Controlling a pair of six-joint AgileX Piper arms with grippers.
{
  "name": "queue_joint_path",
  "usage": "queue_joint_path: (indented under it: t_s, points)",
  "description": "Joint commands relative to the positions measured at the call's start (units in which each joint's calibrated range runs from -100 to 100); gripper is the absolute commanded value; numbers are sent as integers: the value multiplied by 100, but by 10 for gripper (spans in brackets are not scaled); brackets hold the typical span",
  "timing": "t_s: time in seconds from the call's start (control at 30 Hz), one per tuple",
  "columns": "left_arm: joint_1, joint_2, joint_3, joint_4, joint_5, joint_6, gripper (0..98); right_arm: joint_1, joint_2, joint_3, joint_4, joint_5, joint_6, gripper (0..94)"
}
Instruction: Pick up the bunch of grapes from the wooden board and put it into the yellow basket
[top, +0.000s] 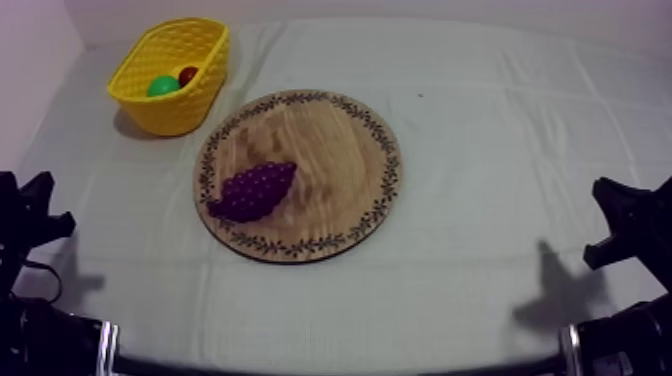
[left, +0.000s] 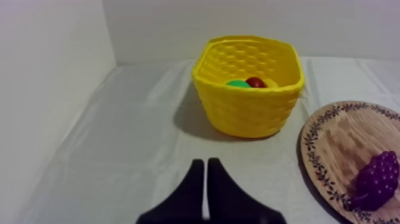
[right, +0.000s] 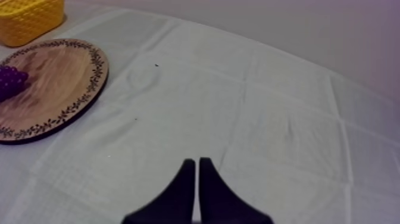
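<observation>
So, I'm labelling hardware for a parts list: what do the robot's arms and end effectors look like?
The black left arm and black right arm each carry a pale metallic band. The left end effector and right end effector each have two plain black fingers tapering to tips.

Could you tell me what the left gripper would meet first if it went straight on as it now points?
Probably the yellow basket: the left gripper, shut, points across bare cloth toward its near corner, though depth is unclear.

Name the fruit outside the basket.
The bunch of grapes, on the wooden board; the small red fruit and the green fruit sit inside the yellow basket.
</observation>
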Motion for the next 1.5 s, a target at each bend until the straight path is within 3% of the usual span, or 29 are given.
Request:
queue_joint_path:
  t_s: [0.0, 0.53, 0.7, 0.83, 1.1, 1.27, 1.47]
  points:
    - [-106, 0, -11, -11, 186, 563, 0, -2, -1, -3, 1, -3, 1, 4]
    - [141, 0, -112, -79, 395, 503, 0, -2, -1, -3, 1, -3, 1, 4]
    - [217, 300, -379, -340, 430, 625, 0, -2, -1, -3, 1, -3, 1, 4]
    - [330, 945, -1120, -404, 550, 677, 0, -2, -1, -3, 1, -3, -1, 4]
    - [992, 2478, -3191, -461, 1431, 677, 0, -2, -1, -3, 1, -3, 1, 4]
    - [1546, 3483, -4318, -603, 2000, 772, 0, -2, -1, -3, 1, -3, 1, 4]
    - [2004, 4364, -5086, -698, 2230, 853, 0, -2, -1, -3, 1, -3, 1, 4]
